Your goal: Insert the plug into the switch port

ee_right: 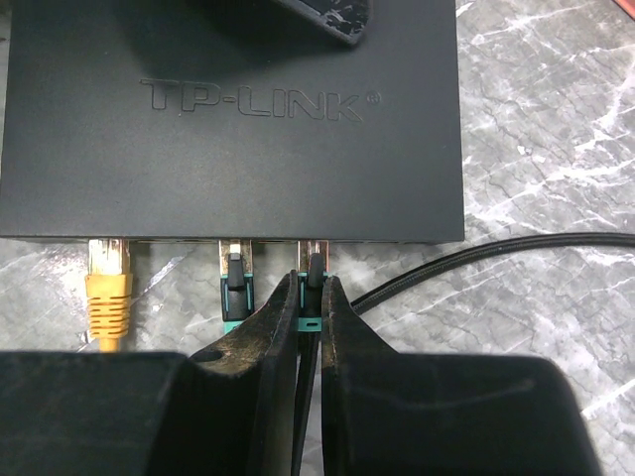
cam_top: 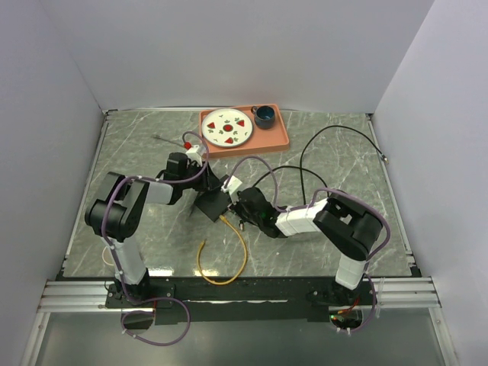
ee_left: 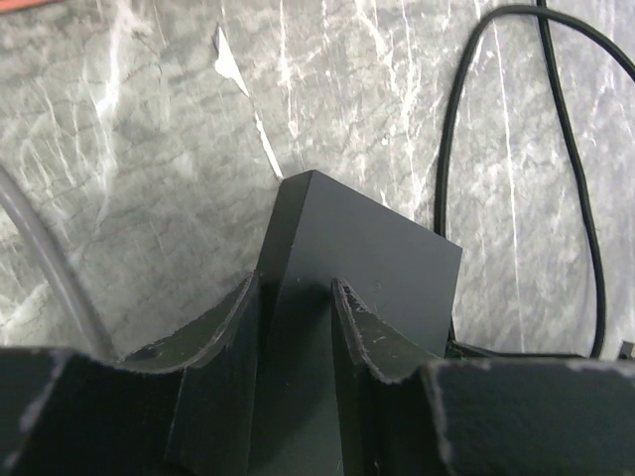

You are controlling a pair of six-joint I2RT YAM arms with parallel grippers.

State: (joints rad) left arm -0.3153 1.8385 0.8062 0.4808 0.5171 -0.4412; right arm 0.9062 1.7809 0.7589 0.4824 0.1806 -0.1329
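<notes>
Plug [ee_right: 314, 273] and black box [ee_right: 233, 149] meet mid-worktop [ee_right: 556, 149]. Left claw [ee_left: 294, 288] straddles the box's far edge; whether it grips, I cannot tell. Along the near edge run a yellow plug [ee_right: 107, 288], a teal plug [ee_right: 236, 288], then the switch port [ee_right: 315, 243]. Right claw [ee_right: 310, 283] clamps the plug, whose long axis points to 12 o'clock, tip at that port's mouth.

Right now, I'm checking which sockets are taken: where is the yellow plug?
In the right wrist view, the yellow plug sits at the left end of the near edge of the black box, just left of a green-banded plug.
</notes>
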